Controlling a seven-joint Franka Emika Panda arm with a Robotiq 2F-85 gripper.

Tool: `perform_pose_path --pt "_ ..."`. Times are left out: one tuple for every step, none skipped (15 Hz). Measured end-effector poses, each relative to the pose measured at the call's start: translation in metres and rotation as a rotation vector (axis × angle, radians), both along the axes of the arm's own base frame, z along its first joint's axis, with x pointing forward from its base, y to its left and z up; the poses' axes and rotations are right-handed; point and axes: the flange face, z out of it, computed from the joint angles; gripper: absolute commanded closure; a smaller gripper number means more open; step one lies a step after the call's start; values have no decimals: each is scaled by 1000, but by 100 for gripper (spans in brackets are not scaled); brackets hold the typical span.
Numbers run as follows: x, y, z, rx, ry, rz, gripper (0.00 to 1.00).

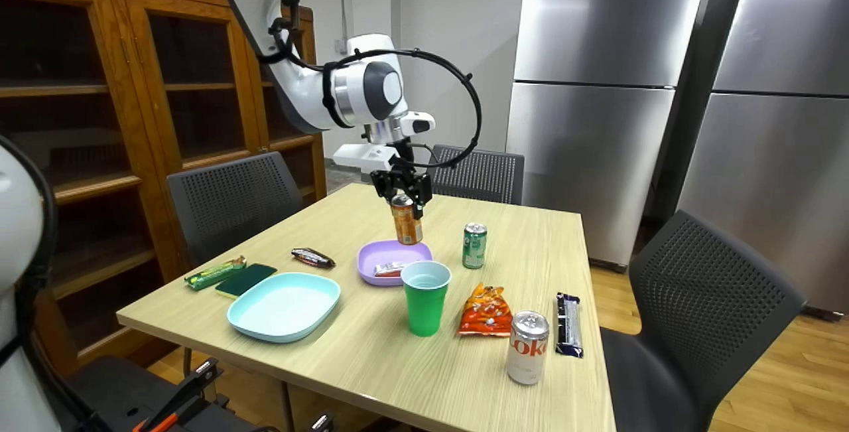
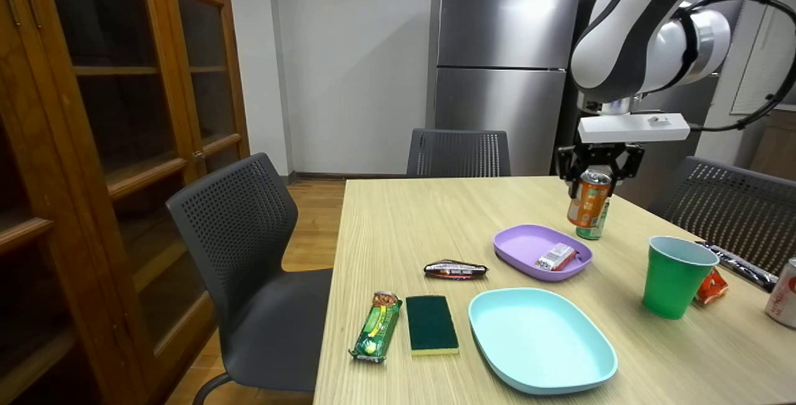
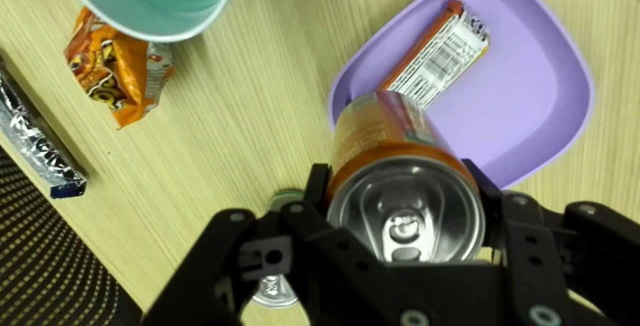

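1. An orange can (image 2: 587, 204) is grasped by the claw (image 3: 399, 186), clamped on both sides near its upper end.
2. Pale print is carried on its orange body, which is capped by a shiny silver top with a pull tab; it is held almost upright, with a slight lean.
3. It is held up off the surface (image 2: 398, 224), near the rim of a purple tray (image 3: 530, 90) — part of that tray is covered by it in the wrist view.
4. In the purple tray, a bar in a white-and-red wrapper (image 3: 440, 58) is seen.
5. A green can (image 2: 599, 228) is stood close by, mostly hidden behind the orange can in an exterior view.
6. A corner of the purple tray is blocked in an exterior view by a green cup (image 1: 425, 309); near the cup are seen an orange snack bag (image 1: 486, 316), a silver can with red lettering (image 1: 528, 352) and a dark-and-silver bar (image 1: 570, 326).
7. A light-blue tray (image 2: 541, 339) is flanked by a sponge (image 2: 431, 321) — beside it, a green-wrapped bar (image 2: 377, 328) is seen, and farther back a brown-wrapped snack (image 2: 456, 269).
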Motion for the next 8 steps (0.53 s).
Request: perform_pose_path --pt "-4 13 -4 -4 5 11 61" --pt "-8 26 -8 -7 11 22 61" --pt "-12 38 -12 -10 16 36 61" --pt "-16 49 -16 -9 23 51 61" --pt "-21 59 -19 -7 31 66 61" --pt "-25 68 -22 -5 40 82 61" --pt "-29 75 -25 -2 48 95 61" --pt "-33 81 -27 0 55 106 61"
